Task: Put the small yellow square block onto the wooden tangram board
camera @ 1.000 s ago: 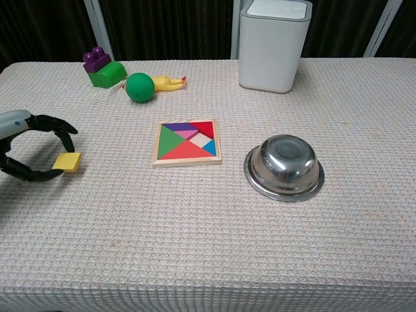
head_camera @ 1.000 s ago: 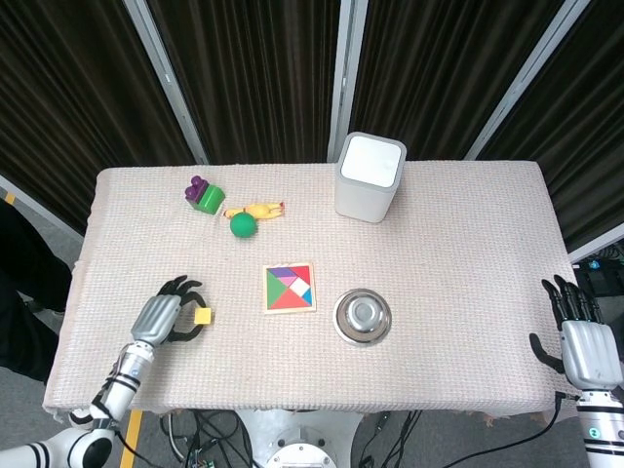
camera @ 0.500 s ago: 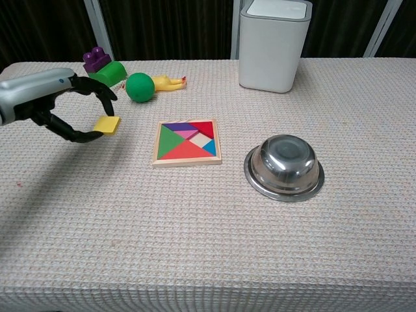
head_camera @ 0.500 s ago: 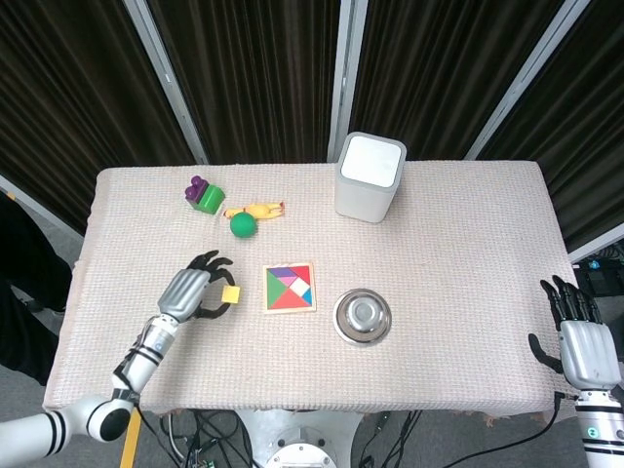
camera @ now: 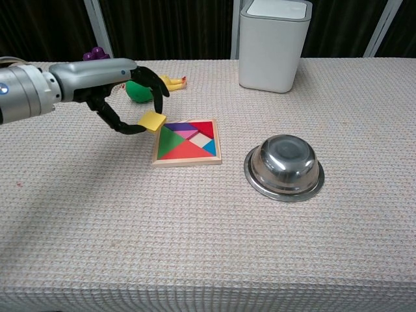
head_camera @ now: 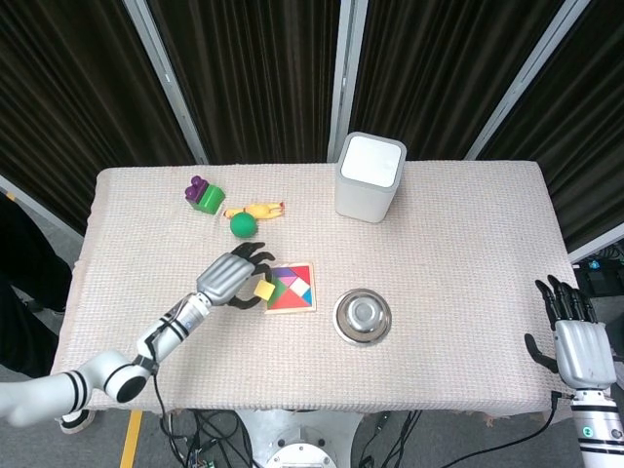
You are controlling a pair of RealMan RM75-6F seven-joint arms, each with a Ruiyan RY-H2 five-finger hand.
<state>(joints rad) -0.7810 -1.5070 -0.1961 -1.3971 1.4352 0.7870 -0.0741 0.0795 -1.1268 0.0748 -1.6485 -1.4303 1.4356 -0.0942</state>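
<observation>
The small yellow square block [head_camera: 262,291] [camera: 153,121] is pinched in my left hand [head_camera: 234,275] [camera: 127,90] and hangs in the air just at the left edge of the wooden tangram board [head_camera: 291,288] [camera: 188,142]. The board lies flat mid-table with its coloured pieces in place. My right hand [head_camera: 575,336] stays off the table's right side with fingers spread and nothing in it; the chest view does not show it.
A steel bowl [head_camera: 363,316] [camera: 284,167] sits upside down right of the board. Behind the board are a green ball [head_camera: 243,225] [camera: 135,90], a yellow toy [head_camera: 260,210], a green and purple block [head_camera: 205,194] and a white box [head_camera: 370,176] [camera: 272,43].
My left hand has lifted the yellow block off the table's left part and carried it rightward up to the board's left edge. The right hand has barely moved.
</observation>
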